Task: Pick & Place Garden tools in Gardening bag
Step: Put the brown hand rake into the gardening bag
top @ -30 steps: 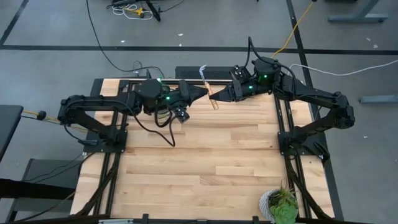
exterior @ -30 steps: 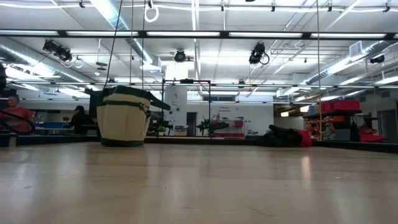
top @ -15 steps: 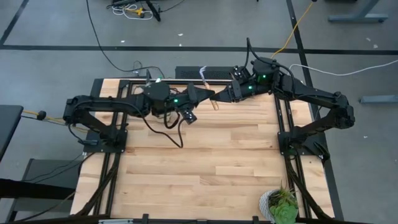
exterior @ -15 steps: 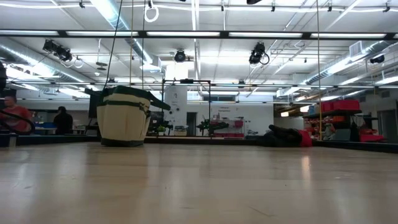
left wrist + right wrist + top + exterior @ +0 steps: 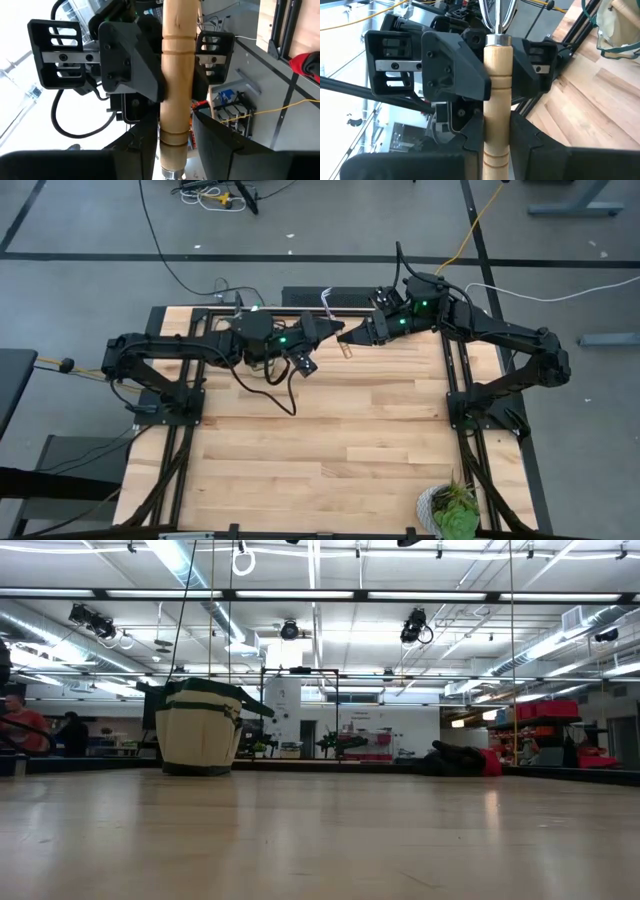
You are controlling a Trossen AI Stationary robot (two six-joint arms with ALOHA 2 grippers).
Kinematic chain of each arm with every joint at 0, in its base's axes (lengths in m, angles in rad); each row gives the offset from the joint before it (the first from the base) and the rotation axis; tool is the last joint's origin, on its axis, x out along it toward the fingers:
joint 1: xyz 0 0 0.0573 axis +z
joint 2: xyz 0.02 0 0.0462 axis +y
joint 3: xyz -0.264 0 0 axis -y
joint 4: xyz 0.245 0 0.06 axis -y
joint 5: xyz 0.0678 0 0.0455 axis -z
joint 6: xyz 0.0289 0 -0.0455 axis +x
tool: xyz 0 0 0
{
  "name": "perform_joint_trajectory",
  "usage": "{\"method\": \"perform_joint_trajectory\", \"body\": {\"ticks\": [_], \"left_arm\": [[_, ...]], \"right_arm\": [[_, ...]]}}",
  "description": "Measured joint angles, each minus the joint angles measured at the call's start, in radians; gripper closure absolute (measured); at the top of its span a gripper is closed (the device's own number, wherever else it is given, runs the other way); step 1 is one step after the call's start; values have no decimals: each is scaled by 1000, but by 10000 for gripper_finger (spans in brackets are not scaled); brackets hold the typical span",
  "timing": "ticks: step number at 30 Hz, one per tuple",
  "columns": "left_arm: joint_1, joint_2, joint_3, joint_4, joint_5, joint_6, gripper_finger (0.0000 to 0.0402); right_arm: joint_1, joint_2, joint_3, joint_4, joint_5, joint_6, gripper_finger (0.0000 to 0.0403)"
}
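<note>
Mid-air handover above table's far edge: right gripper (image 5: 352, 335) pinching wooden-handled rake (image 5: 176, 80), left gripper still open around it; next, left must close.

high: top-down | low: table-level, faces room | wrists: close, share rake handle (image 5: 176, 75)

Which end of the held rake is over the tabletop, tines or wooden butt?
The wooden butt, over the boards; the metal tines reach past the table's far edge.

wooden rake handle (image 5: 176, 90) | upright between left fingers (image 5: 140, 150) | right gripper (image 5: 165, 65) clamped on it opposite
</note>
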Motion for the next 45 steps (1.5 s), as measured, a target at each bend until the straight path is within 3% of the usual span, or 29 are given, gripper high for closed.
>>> {"method": "perform_joint_trajectory", "body": {"ticks": [7, 17, 26, 40, 45], "left_arm": [[0, 0, 0, 0, 0, 0, 275], [0, 0, 0, 3, 0, 1, 320], [0, -1, 0, 3, -1, -3, 320], [-3, -2, 1, 8, -37, -46, 322], [-3, -2, 2, 5, -41, -42, 322]], "right_arm": [[0, 0, 0, 0, 0, -3, 347], [0, 0, 0, -2, 1, -2, 347], [0, 0, 0, 2, 0, -4, 341], [-2, -7, 0, 54, -36, 1, 229], [-7, -26, 0, 33, -39, 9, 208]]}}
